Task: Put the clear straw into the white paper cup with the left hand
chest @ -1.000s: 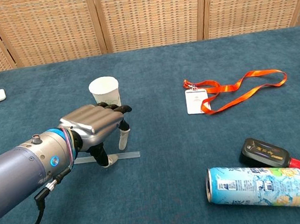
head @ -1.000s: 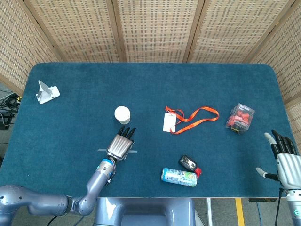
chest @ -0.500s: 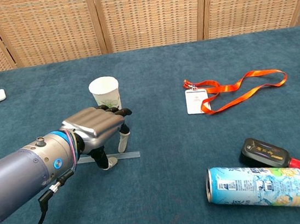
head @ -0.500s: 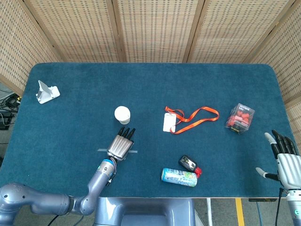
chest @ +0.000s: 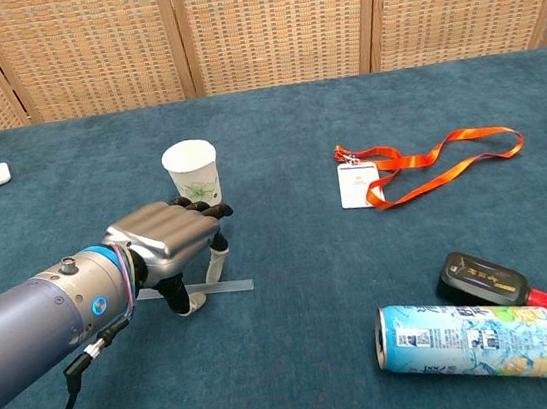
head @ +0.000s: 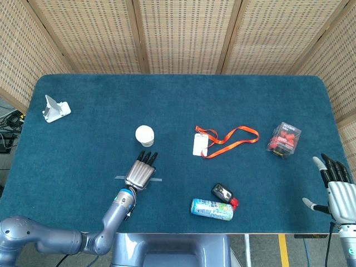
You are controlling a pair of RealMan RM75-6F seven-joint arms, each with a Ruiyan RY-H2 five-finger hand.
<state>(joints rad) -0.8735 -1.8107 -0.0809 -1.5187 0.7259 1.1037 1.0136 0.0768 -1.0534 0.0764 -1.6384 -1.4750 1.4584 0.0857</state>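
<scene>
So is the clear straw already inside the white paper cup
No, the clear straw lies flat on the table under the left hand, in front of the white paper cup.

My left hand (head: 140, 173) lies palm down over the clear straw (head: 157, 179), which lies flat on the blue table (head: 83, 139); straw ends show on either side of the hand. Whether the fingers grip it, cannot tell. White paper cup (head: 144, 135) stands upright just beyond my fingertips, apart from them. My right hand (head: 335, 186) hovers above the table's front right corner, fingers spread, holding nothing. Also on the table: orange lanyard with badge (head: 222, 139), drink can (head: 212, 209) on its side, and a white stand (head: 55, 108).
</scene>
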